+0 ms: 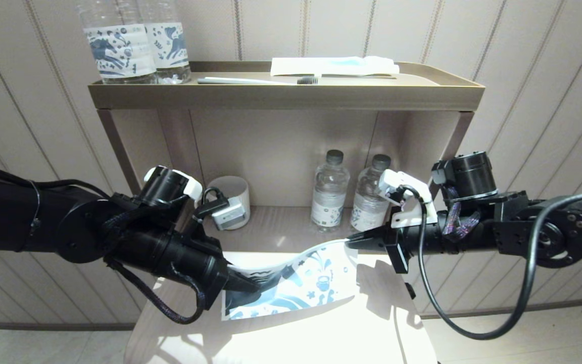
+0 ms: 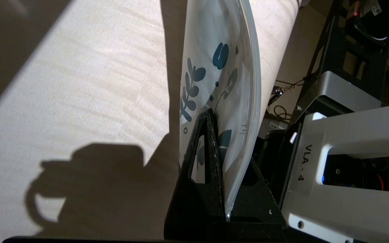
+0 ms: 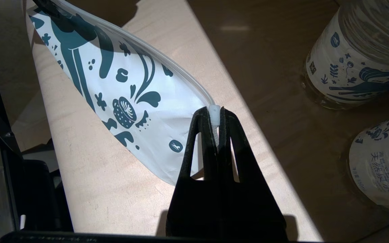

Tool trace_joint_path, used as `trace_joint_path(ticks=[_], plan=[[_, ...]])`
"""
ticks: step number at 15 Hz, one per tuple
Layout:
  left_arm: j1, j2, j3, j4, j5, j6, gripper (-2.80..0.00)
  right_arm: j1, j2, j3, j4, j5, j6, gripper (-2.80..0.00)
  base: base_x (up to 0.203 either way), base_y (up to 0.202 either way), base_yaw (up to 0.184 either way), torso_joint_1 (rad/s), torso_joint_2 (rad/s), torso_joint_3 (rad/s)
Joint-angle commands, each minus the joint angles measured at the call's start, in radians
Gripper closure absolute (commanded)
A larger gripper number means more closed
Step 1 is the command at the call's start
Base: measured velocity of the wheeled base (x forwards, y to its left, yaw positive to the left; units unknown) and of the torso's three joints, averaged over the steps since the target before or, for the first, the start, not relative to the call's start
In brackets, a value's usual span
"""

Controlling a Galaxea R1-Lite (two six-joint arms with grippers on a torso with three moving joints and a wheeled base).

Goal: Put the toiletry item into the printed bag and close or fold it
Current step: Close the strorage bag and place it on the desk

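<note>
The printed bag, white with dark blue doodles, hangs stretched between both grippers just above the pale table. My left gripper is shut on the bag's left end; in the left wrist view the pouch runs up from between the black fingers of that gripper. My right gripper is shut on the bag's upper right corner. In the right wrist view this gripper pinches the small white zip slider at the end of the bag. The toiletry item is in view.
Behind the bag, a shelf niche holds two water bottles and a white cup. The tray on top carries a toothbrush, a white-and-light-blue packet and two labelled bottles.
</note>
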Motion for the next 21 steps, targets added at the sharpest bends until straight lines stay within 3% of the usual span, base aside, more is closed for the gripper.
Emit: trace_joint_path(ticks=[1, 4, 5, 6, 12, 18, 19, 20, 21], plan=[[-0.001, 0.009, -0.002, -0.001, -0.004, 0.002, 0.0, 0.0, 0.006, -0.001, -0.002, 0.002, -0.002, 0.0, 0.0, 0.0, 0.0, 0.0, 0.0, 0.0], [-0.001, 0.028, 0.015, -0.008, -0.004, 0.002, 0.0, 0.0, 0.006, -0.001, -0.003, 0.0, -0.002, 0.0, 0.0, 0.0, 0.0, 0.0, 0.0, 0.0], [-0.001, 0.03, 0.015, -0.012, -0.002, 0.002, 0.0, 0.0, 0.007, 0.001, -0.005, 0.0, -0.004, -2.8, 0.0, 0.0, 0.0, 0.0, 0.0, 0.0], [-0.001, 0.029, 0.013, -0.012, 0.001, -0.001, -2.8, 0.0, 0.006, 0.001, -0.005, -0.002, -0.005, -2.8, 0.0, 0.0, 0.0, 0.0, 0.0, 0.0], [0.006, -0.036, 0.0, -0.012, 0.013, -0.009, -2.8, -0.012, 0.001, -0.012, -0.005, -0.003, -0.014, -2.8, 0.0, 0.0, 0.0, 0.0, 0.0, 0.0], [0.018, -0.229, 0.03, 0.011, 0.02, -0.032, -2.8, -0.005, -0.111, 0.008, -0.002, 0.006, -0.013, -2.8, 0.0, 0.0, 0.0, 0.0, 0.0, 0.0], [0.018, -0.266, 0.047, 0.019, 0.034, -0.039, 0.0, -0.002, -0.13, 0.01, -0.001, 0.006, -0.011, -2.8, 0.0, 0.0, 0.0, 0.0, 0.0, 0.0], [0.018, -0.303, 0.068, 0.022, 0.058, -0.048, 0.0, -0.001, -0.151, 0.021, -0.003, 0.006, -0.01, 0.0, 0.0, 0.0, 0.0, 0.0, 0.0, 0.0], [0.018, -0.336, 0.088, 0.023, 0.081, -0.056, 0.0, 0.0, -0.169, 0.03, -0.005, 0.006, -0.01, 0.0, 0.0, 0.0, 0.0, 0.0, 0.0, 0.0]])
